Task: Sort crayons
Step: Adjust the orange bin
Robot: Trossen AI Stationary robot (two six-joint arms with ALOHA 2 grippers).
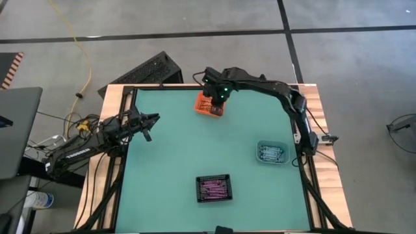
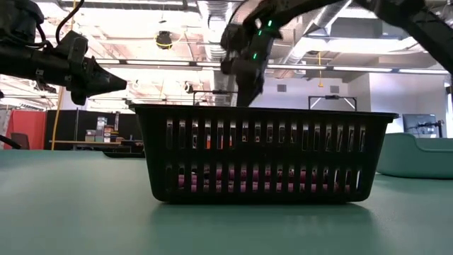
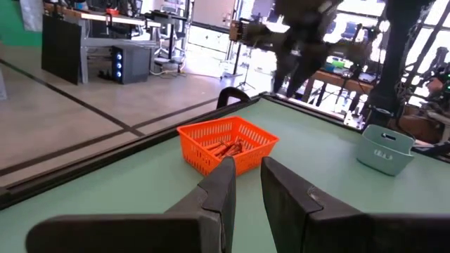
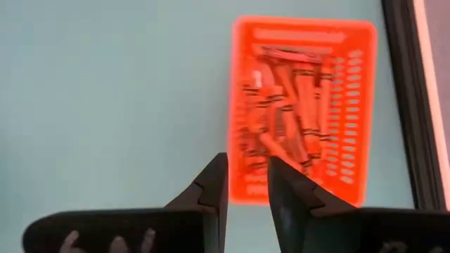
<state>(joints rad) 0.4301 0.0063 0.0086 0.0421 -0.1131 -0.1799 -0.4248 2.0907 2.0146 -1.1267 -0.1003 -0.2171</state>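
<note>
Right gripper point(image 4: 246, 184) hovering above orange bin point(image 1: 209, 105) at table's 12 o'clock, jaws parted, empty. Orange crayons point(image 4: 285, 112) lying inside bin. Advice: rising straight, avoiding rim. Left gripper point(image 1: 148, 123) waiting at 9 o'clock, fingers narrowly apart, empty.

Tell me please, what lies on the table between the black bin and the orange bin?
Nothing: in the high view, only bare green table surface lies between the black bin and the orange bin.

Orange bin point(image 1: 209, 105) at the green table's point(image 1: 175, 156) far edge, teal bin point(image 1: 272, 153) right, black bin point(image 1: 214, 188) near.
</note>
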